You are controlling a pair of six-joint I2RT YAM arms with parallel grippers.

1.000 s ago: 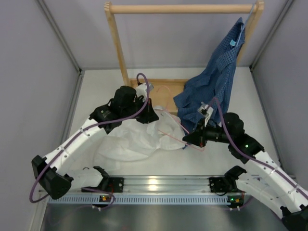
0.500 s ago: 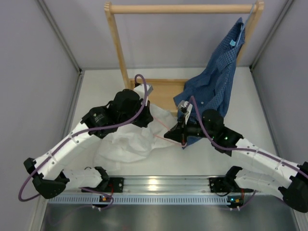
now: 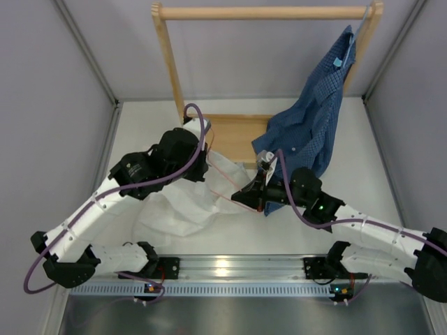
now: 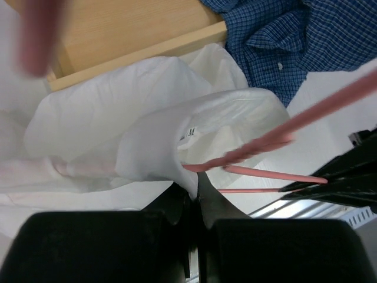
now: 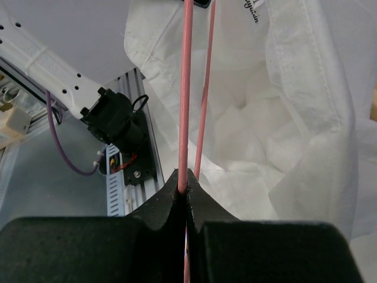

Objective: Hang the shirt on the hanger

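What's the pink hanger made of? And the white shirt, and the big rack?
The hanger is a thin smooth pink rod, probably coated wire or plastic. The shirt looks like thin soft cloth, maybe cotton; it crumples into folds. The rack looks like plain pale wood, tan and matte.

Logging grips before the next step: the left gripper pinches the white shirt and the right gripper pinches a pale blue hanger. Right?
Not quite. The hanger in the right gripper is pink, not pale blue; the right wrist view shows its thin rod between the shut jaws. The left gripper does pinch the white shirt.
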